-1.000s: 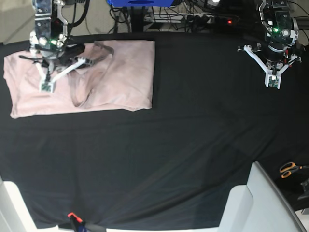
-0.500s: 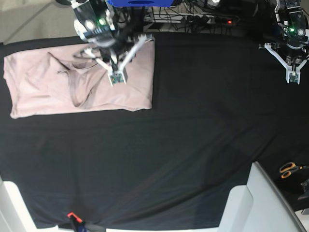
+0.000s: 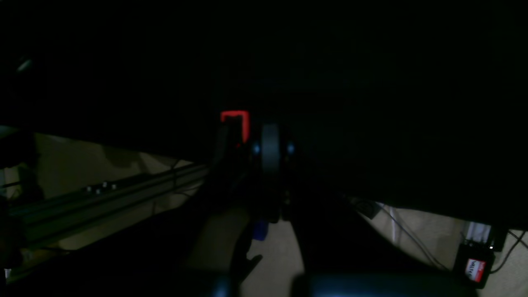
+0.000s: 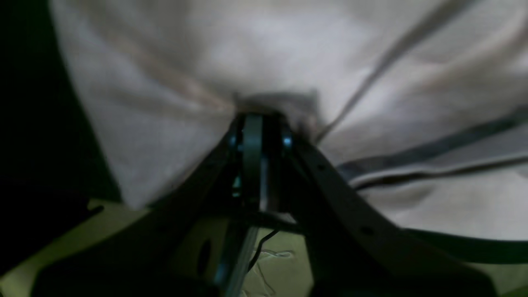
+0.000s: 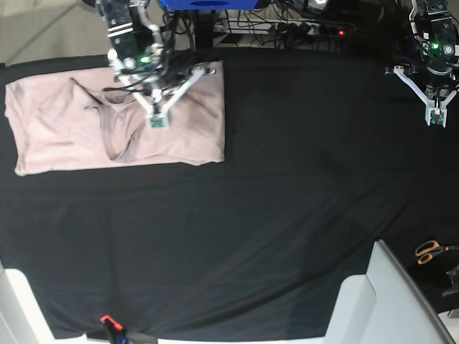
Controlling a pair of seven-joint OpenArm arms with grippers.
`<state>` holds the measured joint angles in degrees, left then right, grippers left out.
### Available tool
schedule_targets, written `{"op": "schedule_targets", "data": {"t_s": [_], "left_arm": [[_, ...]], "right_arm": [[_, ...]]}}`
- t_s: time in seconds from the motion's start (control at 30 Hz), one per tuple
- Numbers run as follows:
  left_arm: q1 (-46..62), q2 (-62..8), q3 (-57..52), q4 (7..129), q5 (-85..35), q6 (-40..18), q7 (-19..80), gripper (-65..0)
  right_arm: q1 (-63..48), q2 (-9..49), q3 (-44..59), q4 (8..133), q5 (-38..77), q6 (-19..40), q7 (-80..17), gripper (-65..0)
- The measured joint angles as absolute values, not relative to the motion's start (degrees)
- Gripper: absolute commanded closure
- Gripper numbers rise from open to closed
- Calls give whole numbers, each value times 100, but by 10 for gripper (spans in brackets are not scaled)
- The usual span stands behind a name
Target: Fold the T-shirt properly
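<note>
The pale pink T-shirt (image 5: 179,129) lies folded into a wide rectangle at the far left of the black table cloth (image 5: 272,215), with a raised crease and the dark collar line near its middle. My right gripper (image 5: 158,87) hangs over the shirt's upper middle. In the right wrist view its fingers (image 4: 252,136) are shut on a bunched pinch of the T-shirt (image 4: 173,62). My left gripper (image 5: 432,87) hovers at the far right corner of the table, away from the shirt. In the dark left wrist view its fingers (image 3: 270,144) are pressed together on nothing.
Orange-handled scissors (image 5: 429,251) lie at the right edge. A white box-like object (image 5: 380,301) stands at the front right. A small red-tipped clamp (image 5: 107,321) sits on the front edge. Cables and a blue frame (image 5: 208,3) run behind the table.
My right arm swung from the shirt's left side to its upper middle, carrying fabric along; the shirt's top right corner has drawn slightly inward. The left arm shifted toward the right edge, then stayed.
</note>
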<state>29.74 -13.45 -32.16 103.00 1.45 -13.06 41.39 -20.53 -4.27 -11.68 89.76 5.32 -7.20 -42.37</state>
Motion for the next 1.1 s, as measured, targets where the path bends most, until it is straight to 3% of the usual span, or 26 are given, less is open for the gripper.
{"op": "schedule_targets", "data": {"t_s": [0.3, 0.7, 1.1], "left_arm": [[2963, -1337, -3205, 10254, 145, -1306, 4139, 0], [2952, -1332, -3205, 10175, 102, -1306, 4136, 0], [2954, -1332, -3205, 10175, 106, -1306, 4141, 0]], "right_arm": [[-2316, -126, -910, 9507, 305, -899, -4580, -50], [-2357, -290, -1452, 10001, 298, -906, -5024, -50], [-2305, -51, -399, 9974, 298, -917, -5105, -50]]}}
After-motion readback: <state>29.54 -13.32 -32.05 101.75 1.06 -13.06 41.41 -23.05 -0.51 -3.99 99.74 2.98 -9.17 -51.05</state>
